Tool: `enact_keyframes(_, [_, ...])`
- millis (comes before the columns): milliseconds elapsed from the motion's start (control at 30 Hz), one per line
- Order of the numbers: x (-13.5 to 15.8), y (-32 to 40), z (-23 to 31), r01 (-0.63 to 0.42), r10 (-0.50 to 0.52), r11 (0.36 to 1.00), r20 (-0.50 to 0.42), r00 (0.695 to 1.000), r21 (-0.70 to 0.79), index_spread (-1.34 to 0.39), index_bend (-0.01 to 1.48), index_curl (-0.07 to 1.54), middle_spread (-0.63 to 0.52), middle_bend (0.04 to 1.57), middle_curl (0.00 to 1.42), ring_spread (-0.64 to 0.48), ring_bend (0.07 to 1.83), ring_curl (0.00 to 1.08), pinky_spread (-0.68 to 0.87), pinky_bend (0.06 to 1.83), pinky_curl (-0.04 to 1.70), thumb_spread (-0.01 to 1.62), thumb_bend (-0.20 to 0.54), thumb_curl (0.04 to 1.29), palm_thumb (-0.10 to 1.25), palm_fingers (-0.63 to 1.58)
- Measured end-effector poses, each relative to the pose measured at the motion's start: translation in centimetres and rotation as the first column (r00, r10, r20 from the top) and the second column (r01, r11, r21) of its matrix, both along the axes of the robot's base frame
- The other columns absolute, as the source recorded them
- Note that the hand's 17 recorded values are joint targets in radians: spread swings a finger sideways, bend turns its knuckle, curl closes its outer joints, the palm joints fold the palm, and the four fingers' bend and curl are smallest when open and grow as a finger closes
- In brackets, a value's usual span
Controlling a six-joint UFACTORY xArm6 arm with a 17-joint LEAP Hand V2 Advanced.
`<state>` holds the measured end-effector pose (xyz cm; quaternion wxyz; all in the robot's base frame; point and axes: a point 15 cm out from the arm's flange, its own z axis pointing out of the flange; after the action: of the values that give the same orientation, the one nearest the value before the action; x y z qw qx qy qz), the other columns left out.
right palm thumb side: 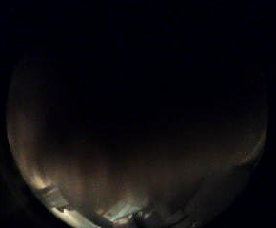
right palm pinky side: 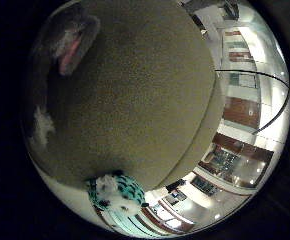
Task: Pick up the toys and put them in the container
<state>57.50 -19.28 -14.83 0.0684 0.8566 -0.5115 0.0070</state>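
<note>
In the right little finger side palm view, a grey plush toy with a pink patch [right palm pinky side: 70, 45] lies near the rim of a round olive-tan padded surface [right palm pinky side: 135, 100]. A small white fluffy part of the grey toy lies at the same surface's edge. A white and teal plush toy [right palm pinky side: 115, 190] shows at the view's edge, over the rim of the padded surface. The right thumb side palm view is almost wholly dark and shows no toy.
Beyond the padded surface lies a glossy light tiled floor [right palm pinky side: 250, 80] with red-brown furniture [right palm pinky side: 240, 112] standing on it. The padded surface fills most of the view, so it is close to the palm.
</note>
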Motion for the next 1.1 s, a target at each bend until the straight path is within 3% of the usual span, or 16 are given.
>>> enact_keyframes(33, [-0.1,-0.1,0.0,-0.005,0.005,1.0,-0.005,1.0,-0.001,-0.41,0.24,0.35,-0.22,0.53,0.44,-0.2,0.64,0.33,-0.07,0.65,0.0,1.02,0.001,0.32,0.6,1.13])
enact_keyframes(67, [-0.2,-0.3,0.1,-0.006,0.006,1.0,-0.007,1.0,-0.003,-0.43,0.3,0.4,-0.23,0.6,0.48,-0.24,0.7,0.37,-0.17,0.74,0.02,1.03,0.007,0.34,0.66,1.25])
enact_keyframes(167, [0.0,-1.4,0.9,-0.003,0.003,1.0,0.004,1.0,-0.01,-0.43,0.52,0.52,-0.24,0.82,0.58,-0.26,0.92,0.46,-0.31,1.03,0.13,1.02,0.003,0.39,0.78,1.43])
enact_keyframes(333, [0.6,-4.9,3.5,0.008,-0.008,1.0,0.05,0.999,-0.018,-0.34,0.92,0.73,-0.19,1.11,0.71,-0.24,1.21,0.59,-0.25,1.4,0.34,1.01,-0.011,0.44,0.9,1.3])
enact_keyframes(433, [0.7,-7.4,5.8,0.036,-0.034,0.999,0.081,0.996,-0.029,-0.3,1.03,0.78,-0.17,1.21,0.74,-0.23,1.3,0.64,-0.21,1.5,0.41,1.02,-0.013,0.46,0.94,1.21])
enact_keyframes(667, [0.3,-9.8,13.6,0.07,-0.063,0.996,0.115,0.991,-0.052,-0.24,1.12,0.8,-0.13,1.31,0.74,-0.22,1.34,0.7,-0.17,1.54,0.51,1.06,-0.011,0.5,1.0,1.14])
enact_keyframes(1100, [-5.4,-3.7,31.2,0.028,-0.007,0.996,0.227,0.974,-0.088,-0.21,1.18,0.76,-0.12,1.35,0.7,-0.22,1.33,0.76,-0.17,1.49,0.63,1.11,-0.014,0.54,1.01,1.14])
